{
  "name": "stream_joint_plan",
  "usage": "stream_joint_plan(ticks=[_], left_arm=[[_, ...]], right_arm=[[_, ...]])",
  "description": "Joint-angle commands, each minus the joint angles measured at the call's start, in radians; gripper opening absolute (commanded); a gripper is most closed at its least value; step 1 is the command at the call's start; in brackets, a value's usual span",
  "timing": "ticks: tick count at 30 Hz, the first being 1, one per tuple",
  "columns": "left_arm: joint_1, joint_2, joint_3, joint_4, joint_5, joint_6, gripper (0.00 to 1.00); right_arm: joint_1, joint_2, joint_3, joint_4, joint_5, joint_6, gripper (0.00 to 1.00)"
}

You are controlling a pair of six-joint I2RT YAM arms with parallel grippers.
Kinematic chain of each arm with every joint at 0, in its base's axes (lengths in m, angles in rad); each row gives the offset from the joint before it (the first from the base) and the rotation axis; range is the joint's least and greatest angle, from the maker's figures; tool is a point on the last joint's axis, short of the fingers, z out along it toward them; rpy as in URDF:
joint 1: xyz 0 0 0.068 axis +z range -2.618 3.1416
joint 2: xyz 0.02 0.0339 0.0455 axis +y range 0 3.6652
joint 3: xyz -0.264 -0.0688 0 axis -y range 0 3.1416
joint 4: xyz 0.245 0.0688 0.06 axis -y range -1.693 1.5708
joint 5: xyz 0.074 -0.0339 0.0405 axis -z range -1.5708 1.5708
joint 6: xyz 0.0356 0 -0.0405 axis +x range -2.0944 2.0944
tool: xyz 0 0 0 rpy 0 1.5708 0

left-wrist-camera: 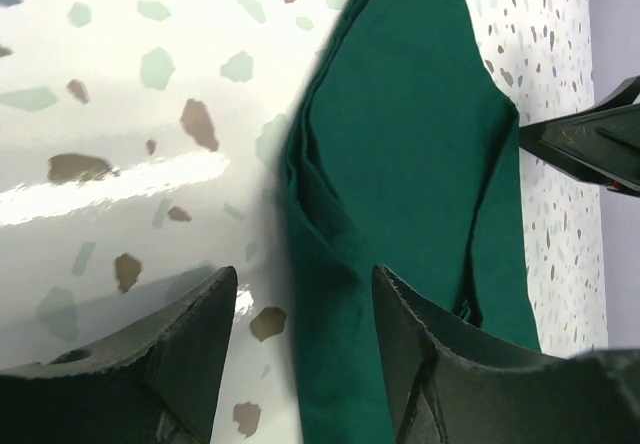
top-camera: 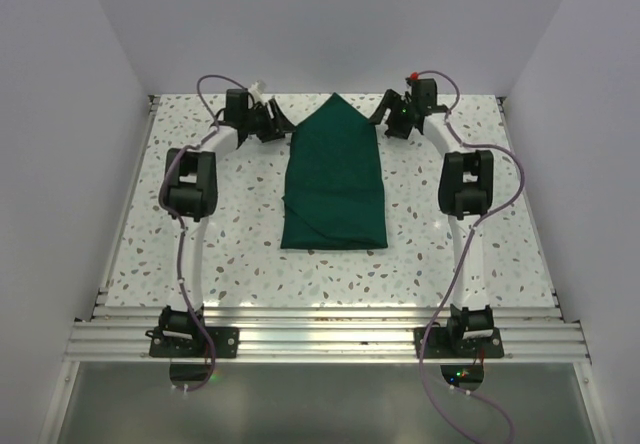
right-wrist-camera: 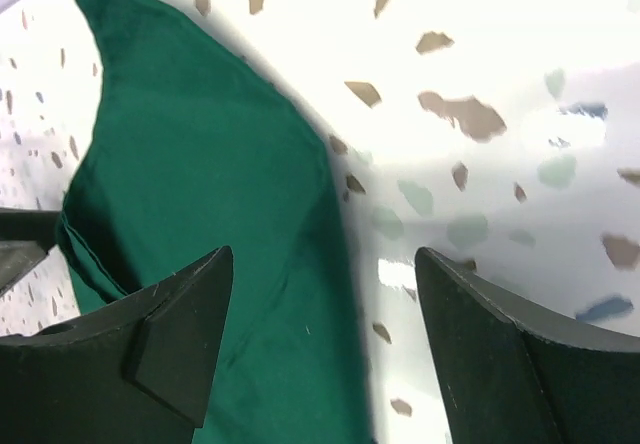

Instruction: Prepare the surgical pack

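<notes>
Top external view: folded green drape (top-camera: 333, 179) lies centred on worktop (top-camera: 240, 254), peak pointing far.
Edges: speckled worktop shows on every side.
Left jaws: apart, at drape's far left edge.
Right jaws: apart, at far right edge.

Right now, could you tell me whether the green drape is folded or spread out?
Folded: the green drape lies as a narrow strip with a pointed far end, and stacked layers show along its edge.

The dark green cloth drape (top-camera: 333, 179) lies flat, folded into a long layered panel. Far end pointed, near end square, centred on the table (top-camera: 250, 254).
</notes>
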Motion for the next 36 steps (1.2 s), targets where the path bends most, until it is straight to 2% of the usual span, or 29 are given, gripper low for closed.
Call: stream_joint_plan(ticks=[1,8,11,12,14,15,16,17,18,20,21,25,26,31,36], left_arm=[[-0.037,0.042,0.058,0.013,-0.056,0.064,0.61],[-0.054,0.093,0.085,-0.015,-0.057,0.047,0.59],[-0.051,0.105,0.094,-0.017,-0.054,0.029,0.54],[-0.048,0.110,0.107,-0.015,-0.050,0.022,0.47],[-0.043,0.128,0.128,-0.018,-0.031,0.009,0.38],[-0.038,0.134,0.154,-0.023,-0.017,-0.008,0.26],[-0.035,0.140,0.168,-0.026,-0.011,-0.017,0.21],[-0.032,0.146,0.179,-0.024,-0.004,-0.027,0.16],[-0.031,0.148,0.194,-0.024,0.001,-0.045,0.09],[-0.029,0.142,0.208,-0.023,0.013,-0.057,0.04],[-0.029,0.136,0.216,-0.023,0.025,-0.067,0.00],[-0.029,0.067,0.187,-0.053,0.042,-0.059,0.00],[-0.029,0.021,0.173,-0.066,0.041,-0.048,0.00],[-0.035,-0.140,0.013,-0.147,0.047,0.039,0.00],[-0.046,-0.352,-0.220,-0.173,0.043,0.102,0.00]], right_arm=[[0.011,0.074,0.088,-0.072,0.045,-0.033,0.78],[0.031,0.162,0.188,-0.100,0.015,-0.043,0.74],[0.041,0.203,0.237,-0.120,-0.001,-0.039,0.68],[0.040,0.214,0.242,-0.121,-0.007,-0.034,0.65],[0.040,0.219,0.234,-0.100,-0.036,-0.005,0.56],[0.041,0.229,0.237,-0.086,-0.048,0.004,0.52],[0.041,0.236,0.262,-0.083,-0.077,0.013,0.46],[0.041,0.245,0.277,-0.083,-0.089,0.027,0.29],[0.040,0.248,0.289,-0.077,-0.100,0.036,0.23],[0.040,0.248,0.314,-0.068,-0.134,0.056,0.12],[0.040,0.243,0.320,-0.068,-0.140,0.062,0.01],[0.037,0.156,0.281,-0.052,-0.188,0.102,0.00],[0.035,0.092,0.256,-0.046,-0.200,0.105,0.00],[0.035,-0.068,0.135,-0.115,-0.272,0.138,0.00],[0.038,-0.305,-0.086,-0.212,-0.264,0.058,0.00]])
